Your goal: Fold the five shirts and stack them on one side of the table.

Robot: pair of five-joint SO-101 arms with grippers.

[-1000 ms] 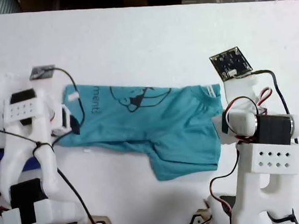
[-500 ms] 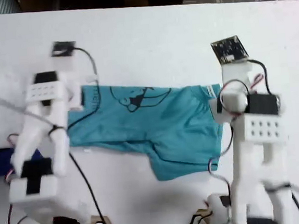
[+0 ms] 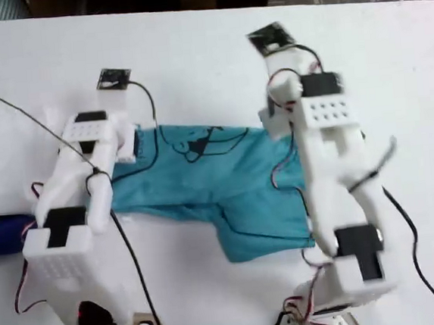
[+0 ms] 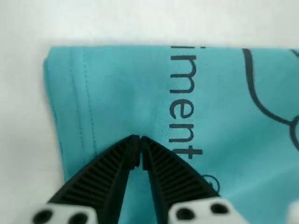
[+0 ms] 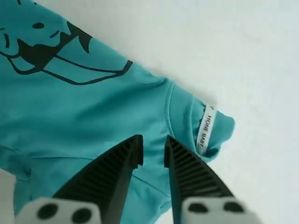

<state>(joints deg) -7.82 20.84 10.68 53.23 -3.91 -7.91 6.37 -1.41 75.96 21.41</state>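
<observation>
You have one teal shirt (image 3: pixel 203 180) lying spread on the white table (image 3: pixel 193 66), one long edge roughly straight and a wide flap jutting out from the other, toward the arm bases. Every place below is given from that shirt.

Your left arm (image 3: pixel 76 198) reaches over the shirt's hemmed end. From the left wrist view, the left pincer (image 4: pixel 139 151) has its ribbed black fingers pressed together at the tips. It sits directly over the teal fabric, just inside the double-stitched hem (image 4: pixel 79 102) and beside the dark printed letters (image 4: pixel 184 116). You cannot tell from here whether any cloth is caught between the tips.

Your right arm (image 3: pixel 329 145) stands over the shirt's opposite end. From the right wrist view, the right pincer (image 5: pixel 153 151) is spread by a narrow gap, with teal fabric showing between the fingers. It hovers over the shirt close to the neck opening. The small white label (image 5: pixel 205 130) sits at the shirt's edge just beyond the pincer, and the dark line drawing (image 5: pixel 35 56) lies farther in, toward the shirt's middle.

Beyond the hemmed end of the shirt, past your left arm, a dark blue thing (image 3: pixel 3 236) lies at the table's edge.
</observation>
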